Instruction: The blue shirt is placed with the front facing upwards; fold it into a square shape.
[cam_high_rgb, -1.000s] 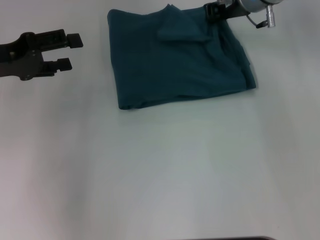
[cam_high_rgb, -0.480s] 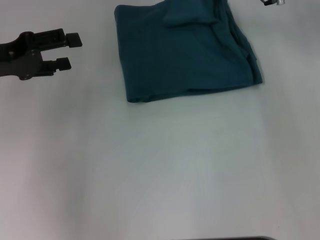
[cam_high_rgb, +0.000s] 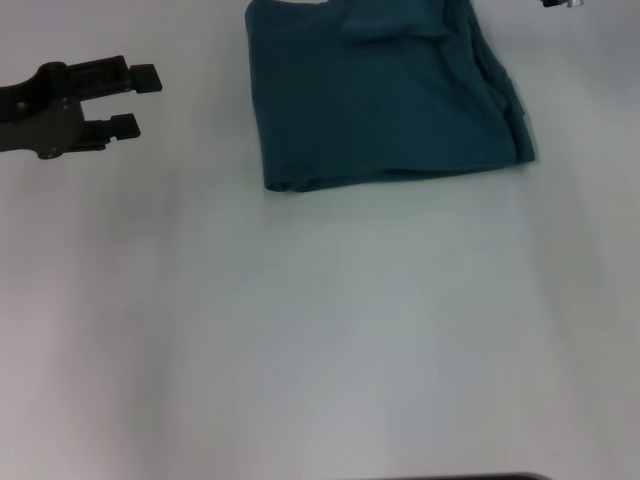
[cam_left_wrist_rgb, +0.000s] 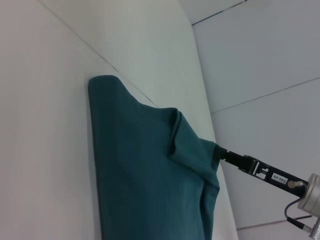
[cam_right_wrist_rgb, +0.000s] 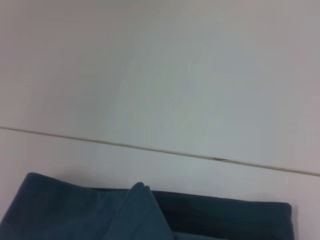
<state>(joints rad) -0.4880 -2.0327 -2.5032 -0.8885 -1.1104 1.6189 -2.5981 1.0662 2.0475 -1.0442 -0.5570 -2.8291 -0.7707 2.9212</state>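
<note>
At the table's far side the blue shirt (cam_high_rgb: 385, 95) lies folded nearly square, the right gripper (cam_left_wrist_rgb: 220, 153) pinching its raised far flap, best lowered gently and flat, while the left gripper (cam_high_rgb: 135, 98) waits empty and spread, well left

Blue shirt (cam_high_rgb: 385, 95): showing plain dark teal-blue all over, no print visible on folded upper face; layered edges reading slightly darker.
Table (cam_high_rgb: 320, 330) under shirt: showing plain pale grey-white, no pattern.
Left gripper (cam_high_rgb: 132, 99), well apart from shirt: showing matte black.
Right gripper (cam_left_wrist_rgb: 218, 153), at shirt's raised fold: showing black, silver metal behind it.
</note>
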